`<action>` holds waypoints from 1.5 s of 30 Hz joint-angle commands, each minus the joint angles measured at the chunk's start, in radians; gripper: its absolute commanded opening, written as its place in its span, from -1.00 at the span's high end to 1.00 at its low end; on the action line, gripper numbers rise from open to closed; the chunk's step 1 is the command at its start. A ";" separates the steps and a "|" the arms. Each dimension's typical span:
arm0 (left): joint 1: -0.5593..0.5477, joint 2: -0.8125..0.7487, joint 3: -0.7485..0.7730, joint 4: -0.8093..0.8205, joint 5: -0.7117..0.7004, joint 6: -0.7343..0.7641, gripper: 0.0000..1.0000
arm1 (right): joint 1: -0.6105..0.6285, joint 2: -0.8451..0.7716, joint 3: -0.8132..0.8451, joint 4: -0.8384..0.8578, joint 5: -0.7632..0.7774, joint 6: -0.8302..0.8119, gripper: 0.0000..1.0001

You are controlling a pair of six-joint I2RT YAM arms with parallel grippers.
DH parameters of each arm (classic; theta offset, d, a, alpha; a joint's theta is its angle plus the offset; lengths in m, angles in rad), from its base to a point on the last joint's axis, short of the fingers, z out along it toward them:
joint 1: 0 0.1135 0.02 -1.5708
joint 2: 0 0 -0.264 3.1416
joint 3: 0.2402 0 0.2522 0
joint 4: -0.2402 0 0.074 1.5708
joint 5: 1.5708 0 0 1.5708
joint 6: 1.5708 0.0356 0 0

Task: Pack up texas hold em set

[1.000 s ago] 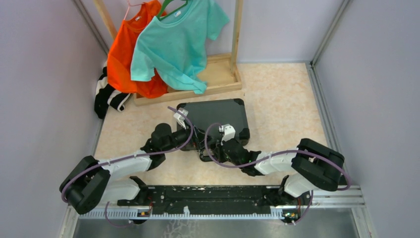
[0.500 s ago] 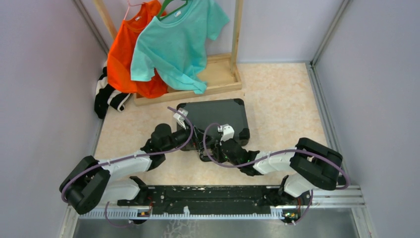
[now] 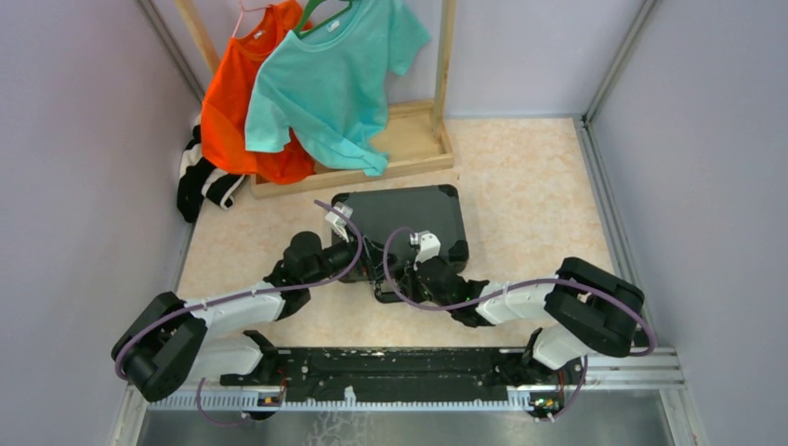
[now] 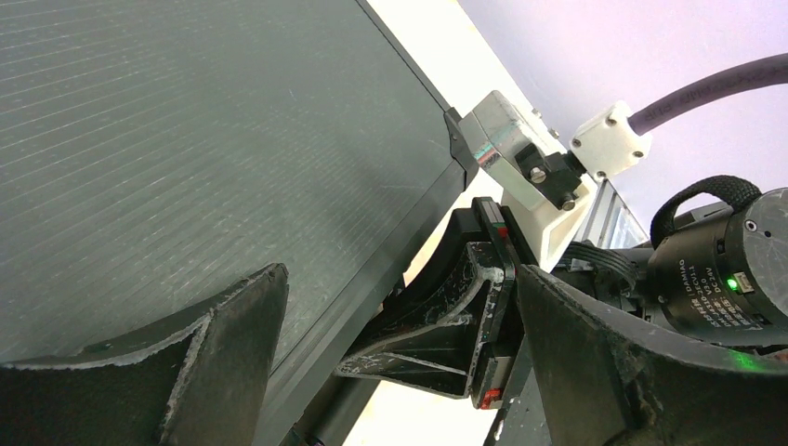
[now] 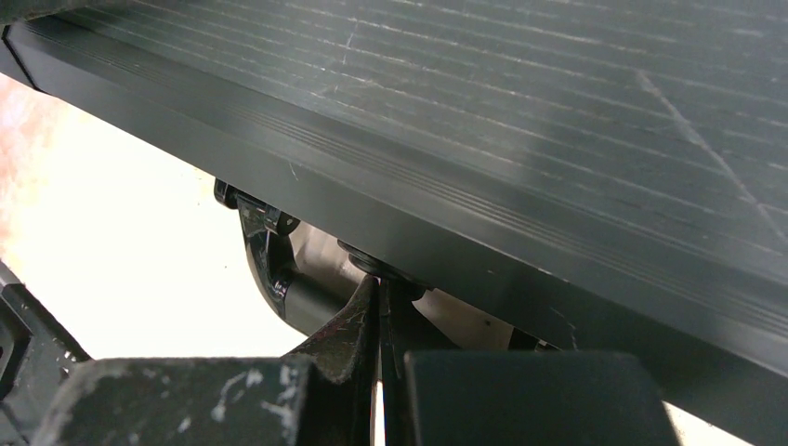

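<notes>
The black briefcase [image 3: 409, 218] lies closed and flat on the table; its ribbed lid fills the left wrist view [image 4: 186, 139] and the right wrist view [image 5: 511, 111]. No chips, card box, buttons or dice show. My left gripper [image 3: 365, 255] is open at the case's near edge, its jaws wide apart [image 4: 400, 279], with my right gripper's finger [image 4: 465, 316] between them. My right gripper [image 3: 395, 274] is shut, its tips [image 5: 379, 288] pressed up under the case's front rim beside the black handle [image 5: 269, 260].
A wooden clothes rack [image 3: 409, 139] with an orange shirt [image 3: 237, 102] and a teal shirt [image 3: 325, 84] stands behind the case. A black-and-white cloth [image 3: 200, 181] lies at the back left. Grey walls close in both sides.
My right arm has stayed still at the case's front edge. The left arm and the case have not visibly moved.
</notes>
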State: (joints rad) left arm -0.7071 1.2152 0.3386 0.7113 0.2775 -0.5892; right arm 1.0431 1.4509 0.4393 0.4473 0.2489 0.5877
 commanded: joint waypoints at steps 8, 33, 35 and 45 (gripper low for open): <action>-0.005 0.028 -0.095 -0.305 -0.018 -0.032 -0.99 | -0.097 0.083 -0.015 -0.060 0.106 -0.028 1.00; -0.003 0.014 -0.089 -0.306 -0.009 -0.032 -0.99 | -0.134 -0.224 -0.003 -0.216 0.061 -0.044 1.00; -0.003 0.014 -0.089 -0.305 -0.008 -0.031 -0.99 | -0.123 -0.238 0.014 -0.235 0.064 -0.049 1.00; -0.003 0.000 -0.081 -0.325 -0.025 -0.057 -0.99 | 0.047 -0.155 0.140 -0.327 0.206 -0.098 1.00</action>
State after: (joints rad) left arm -0.7113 1.1793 0.3279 0.6868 0.2737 -0.5934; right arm 1.0222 1.2545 0.4862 0.1635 0.3347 0.5381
